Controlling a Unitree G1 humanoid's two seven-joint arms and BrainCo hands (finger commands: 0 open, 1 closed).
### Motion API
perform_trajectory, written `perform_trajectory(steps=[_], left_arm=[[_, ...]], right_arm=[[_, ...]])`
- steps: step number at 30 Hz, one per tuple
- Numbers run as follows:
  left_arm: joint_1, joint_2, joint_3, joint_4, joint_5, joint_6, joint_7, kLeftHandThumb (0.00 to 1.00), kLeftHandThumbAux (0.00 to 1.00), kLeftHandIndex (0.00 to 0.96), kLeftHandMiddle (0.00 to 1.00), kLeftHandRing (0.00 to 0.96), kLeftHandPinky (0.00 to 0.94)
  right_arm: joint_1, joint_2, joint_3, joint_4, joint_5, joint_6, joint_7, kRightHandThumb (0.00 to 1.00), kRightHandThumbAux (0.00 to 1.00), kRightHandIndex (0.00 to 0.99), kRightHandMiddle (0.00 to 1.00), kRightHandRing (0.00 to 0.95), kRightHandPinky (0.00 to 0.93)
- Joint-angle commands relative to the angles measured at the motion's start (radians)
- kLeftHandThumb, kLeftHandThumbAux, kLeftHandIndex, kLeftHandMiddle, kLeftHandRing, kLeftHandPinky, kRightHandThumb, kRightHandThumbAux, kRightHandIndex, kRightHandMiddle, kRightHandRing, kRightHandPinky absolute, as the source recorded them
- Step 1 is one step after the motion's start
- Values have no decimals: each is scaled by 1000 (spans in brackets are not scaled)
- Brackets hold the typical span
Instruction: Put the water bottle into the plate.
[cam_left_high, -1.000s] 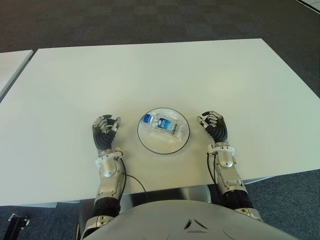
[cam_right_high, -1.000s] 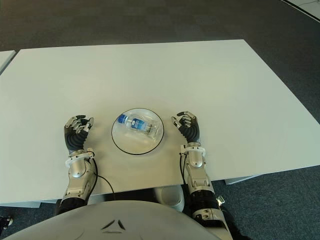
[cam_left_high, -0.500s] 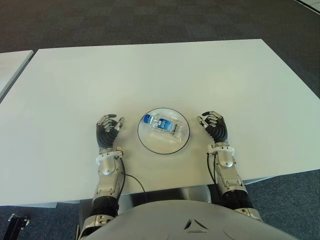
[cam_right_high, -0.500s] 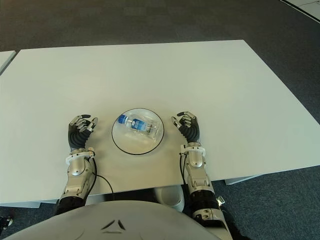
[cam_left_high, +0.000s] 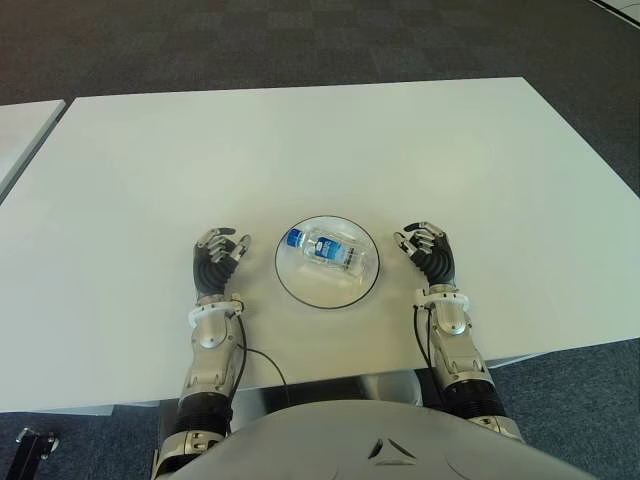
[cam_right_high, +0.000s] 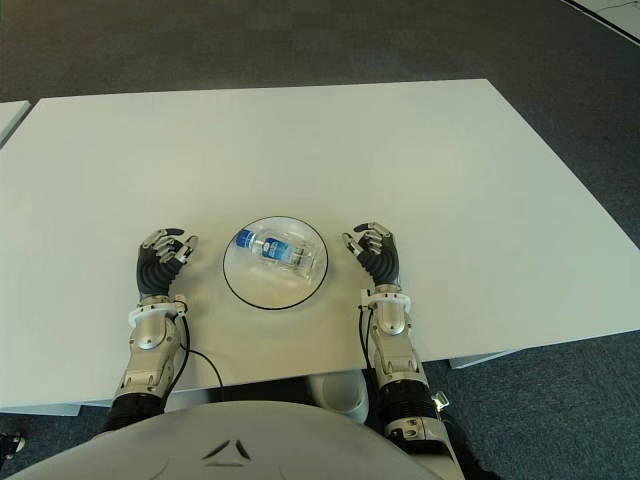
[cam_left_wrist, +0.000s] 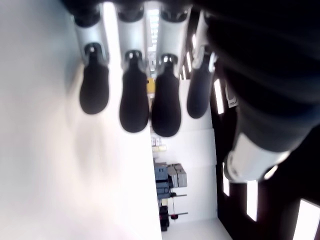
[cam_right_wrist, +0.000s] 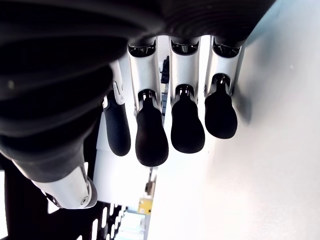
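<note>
I read my left hand (cam_left_high: 216, 262) as relaxed: its fingers (cam_left_wrist: 134, 104) are loosely curled and hold nothing. It shows just left of the round white plate with a dark rim (cam_left_high: 290, 285), apart from it. My right hand (cam_left_high: 428, 252) mirrors this on the plate's right side, fingers (cam_right_wrist: 151, 135) slack and empty. Neither hand touches the plate. Between them, the small clear plastic water bottle with a blue cap and label (cam_left_high: 327, 248) lies on its side inside the plate, cap end toward my left. I judge this flanking posture a stand-off: the placement appears complete, so both hands sit clear of the rim above the white tabletop (cam_left_high: 300, 150).
</note>
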Motion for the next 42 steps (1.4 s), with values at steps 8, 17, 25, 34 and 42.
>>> perform_trajectory(steps=[8, 17, 25, 34, 42], left_arm=[[19, 68, -57, -12, 35, 54, -101, 701, 717, 433, 692, 680, 657], [15, 92, -77, -28, 51, 88, -118, 701, 718, 433, 692, 682, 655], [14, 103, -85, -31, 44, 96, -125, 700, 719, 433, 679, 670, 642], [12, 96, -78, -25, 41, 79, -109, 700, 719, 432, 678, 668, 652], [12, 89, -71, -28, 47, 75, -87, 700, 719, 433, 682, 670, 653]], right_arm=[[16, 5, 6, 17, 5, 41, 14, 701, 731, 436, 755, 736, 712], [16, 3, 7, 18, 1, 42, 12, 702, 731, 436, 751, 733, 708], [16, 1, 9, 16, -1, 43, 11, 702, 731, 436, 746, 727, 691], [14, -1, 11, 19, 2, 47, 13, 702, 731, 436, 744, 726, 700], [11, 1, 14, 19, 3, 53, 14, 701, 731, 436, 743, 727, 701]])
